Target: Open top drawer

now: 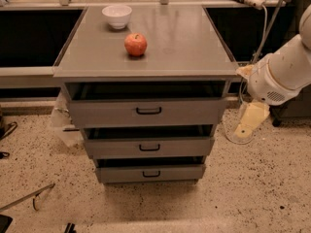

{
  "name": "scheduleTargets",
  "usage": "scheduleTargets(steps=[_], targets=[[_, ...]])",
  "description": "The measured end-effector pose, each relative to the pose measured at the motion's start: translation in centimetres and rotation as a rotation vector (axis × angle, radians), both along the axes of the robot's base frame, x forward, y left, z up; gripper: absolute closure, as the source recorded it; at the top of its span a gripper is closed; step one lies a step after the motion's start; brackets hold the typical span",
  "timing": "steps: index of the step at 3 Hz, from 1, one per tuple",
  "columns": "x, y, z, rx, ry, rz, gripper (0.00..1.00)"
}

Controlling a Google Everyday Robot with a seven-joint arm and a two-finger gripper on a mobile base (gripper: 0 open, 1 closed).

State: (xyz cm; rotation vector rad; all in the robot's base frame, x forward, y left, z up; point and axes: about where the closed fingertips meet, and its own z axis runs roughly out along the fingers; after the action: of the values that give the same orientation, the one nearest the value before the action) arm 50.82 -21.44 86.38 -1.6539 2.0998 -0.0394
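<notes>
— Where's the top drawer (194,113)?
— Centre of the view, right under the cabinet top (184,42). Its black handle (148,110) sits mid-front, and a dark gap runs above the front.
— And the gripper (248,124)?
— At 3 o'clock from that drawer, just past the cabinet's corner, hanging under the white arm (284,72). It touches nothing. It is open.
— Anything else?
— An apple (135,44) at 12 o'clock from the handle, a bowl (117,16) at 11 o'clock from the apple. Two lower drawers (149,147) at 6 o'clock.

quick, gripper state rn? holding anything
Gripper: open; it hangs low to the right of the top drawer, clear of the handle.
</notes>
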Motion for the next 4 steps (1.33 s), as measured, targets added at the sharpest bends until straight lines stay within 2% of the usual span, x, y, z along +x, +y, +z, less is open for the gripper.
scheduleTargets(steps=[1, 2, 3, 4], targets=[[0.1, 0.3, -0.4, 0.005, 0.003, 0.006, 0.00], [0.8, 0.8, -3.4, 0.021, 0.028, 0.035, 0.00], [2.4, 2.7, -8.1, 0.041, 0.055, 0.097, 0.00], [3.8, 4.9, -12.0, 0.075, 0.054, 0.153, 0.00]])
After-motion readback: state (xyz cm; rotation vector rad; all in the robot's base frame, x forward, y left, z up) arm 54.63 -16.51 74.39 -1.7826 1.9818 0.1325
